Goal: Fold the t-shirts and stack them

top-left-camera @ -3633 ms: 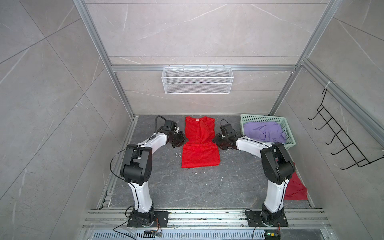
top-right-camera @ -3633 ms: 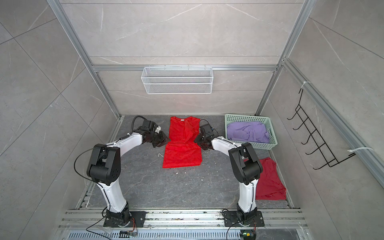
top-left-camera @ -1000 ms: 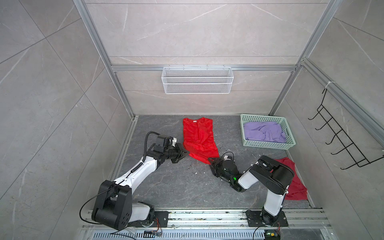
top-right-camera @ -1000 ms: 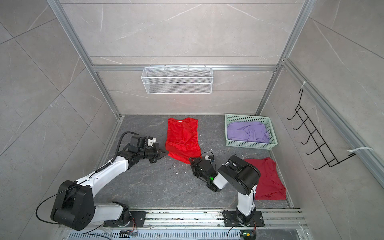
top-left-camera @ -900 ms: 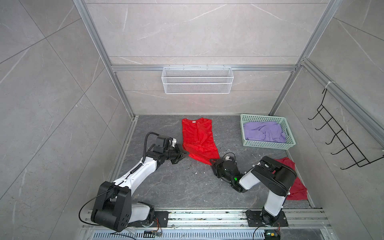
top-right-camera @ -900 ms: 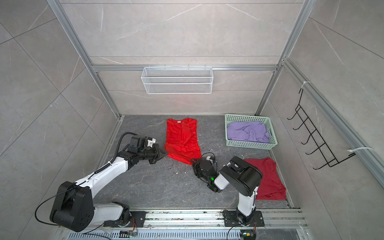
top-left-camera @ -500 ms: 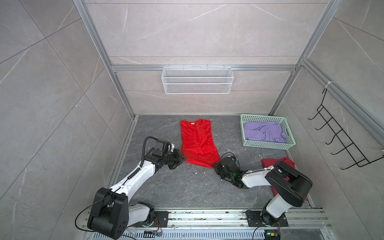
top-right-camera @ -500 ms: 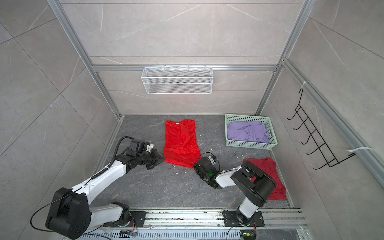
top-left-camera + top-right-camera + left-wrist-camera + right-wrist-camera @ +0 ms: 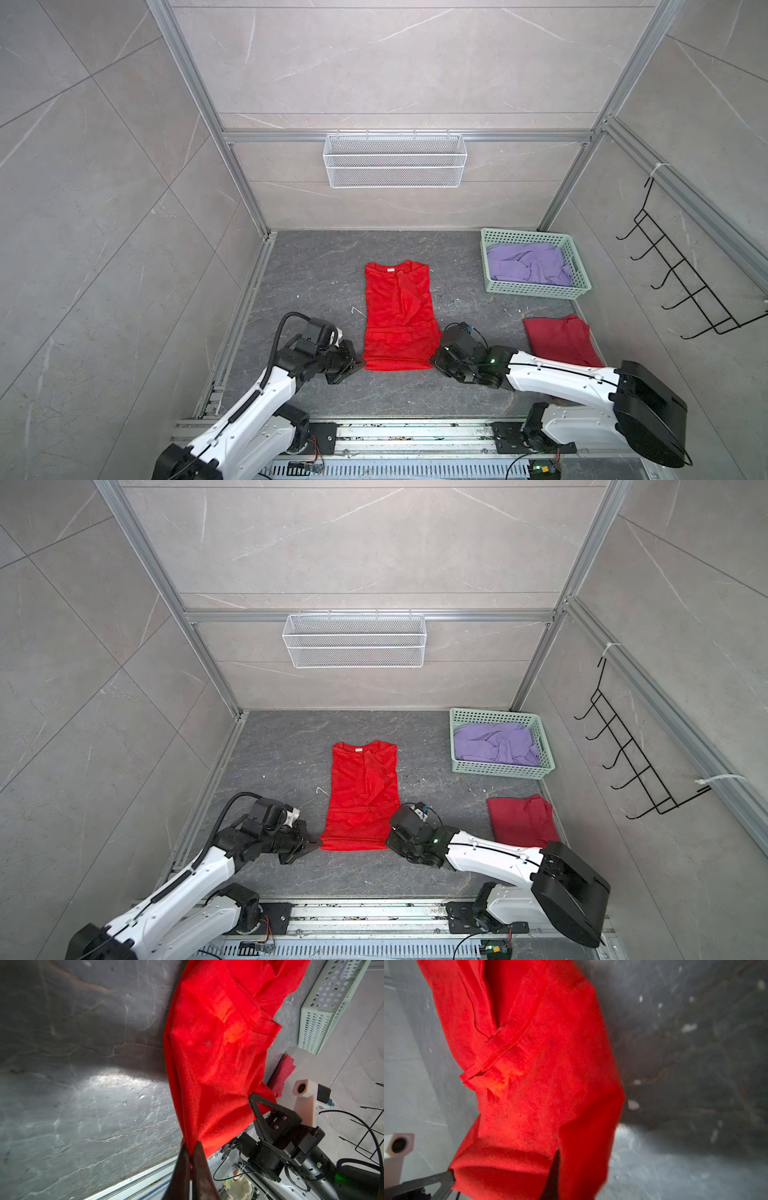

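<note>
A bright red t-shirt (image 9: 397,316) (image 9: 361,800) lies flat on the grey floor, sleeves folded in, its white neck label at the far end. My left gripper (image 9: 360,366) (image 9: 316,845) (image 9: 191,1144) is shut on the near left hem corner. My right gripper (image 9: 434,360) (image 9: 388,841) is shut on the near right hem corner; in the right wrist view one dark finger (image 9: 554,1174) shows against the cloth and the other is hidden under it. A darker red t-shirt (image 9: 559,343) (image 9: 521,820) lies folded by the right wall. A lavender t-shirt (image 9: 528,264) (image 9: 494,742) is crumpled in the basket.
The mint-green basket (image 9: 536,291) (image 9: 503,772) stands at the back right. A white wire shelf (image 9: 395,166) hangs on the back wall and a black hook rack (image 9: 681,282) on the right wall. The arms' metal rail (image 9: 415,432) runs along the front edge.
The right gripper has shut on the hem corner. Both grippers have drawn toward the front, and the shirt's skewed lower end now lies stretched out straight.
</note>
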{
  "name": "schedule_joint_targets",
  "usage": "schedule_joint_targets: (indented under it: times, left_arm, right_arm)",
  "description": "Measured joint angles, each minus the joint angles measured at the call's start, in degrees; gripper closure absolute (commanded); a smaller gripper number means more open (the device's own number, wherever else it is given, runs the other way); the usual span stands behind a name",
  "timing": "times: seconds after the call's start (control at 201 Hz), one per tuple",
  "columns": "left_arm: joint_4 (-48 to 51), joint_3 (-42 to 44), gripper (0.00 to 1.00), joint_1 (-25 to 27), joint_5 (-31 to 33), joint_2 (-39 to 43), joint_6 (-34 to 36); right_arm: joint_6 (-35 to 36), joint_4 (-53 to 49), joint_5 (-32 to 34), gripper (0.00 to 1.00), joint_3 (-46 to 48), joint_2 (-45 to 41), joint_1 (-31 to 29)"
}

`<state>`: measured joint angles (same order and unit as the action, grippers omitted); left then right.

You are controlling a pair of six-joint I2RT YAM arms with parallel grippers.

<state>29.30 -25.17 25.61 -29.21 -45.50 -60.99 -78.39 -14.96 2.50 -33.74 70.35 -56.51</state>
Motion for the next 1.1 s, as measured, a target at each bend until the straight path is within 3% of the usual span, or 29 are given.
schedule_joint_targets:
  times: [0.219,0.498,0.622,0.871,1.095]
  left_arm:
    - [2.49,-1.66,1.0,1.05,-1.07,6.19,-3.96]
    - [-0.11,-17.73,1.0,1.05,-1.73,-7.19,-0.33]
    - [-2.62,-22.58,1.0,0.68,-2.4,-14.43,2.45]
    - [-5.07,-29.97,1.0,-3.58,-2.8,-25.29,7.08]
    - [-7.89,-35.78,1.0,-8.11,-4.87,-34.58,9.88]
  right_arm:
    - [0.74,-12.76,3.69,0.99,-6.78,-5.14,-4.57]
    - [7.21,-15.23,8.46,0.93,-16.79,-3.96,-3.74]
    - [9.75,-12.9,7.5,0.93,-17.99,-1.44,0.68]
    - [13.03,-7.23,-0.81,0.9,-19.82,6.14,12.76]
    - [15.1,-2.36,-9.27,0.9,-26.51,16.44,18.25]
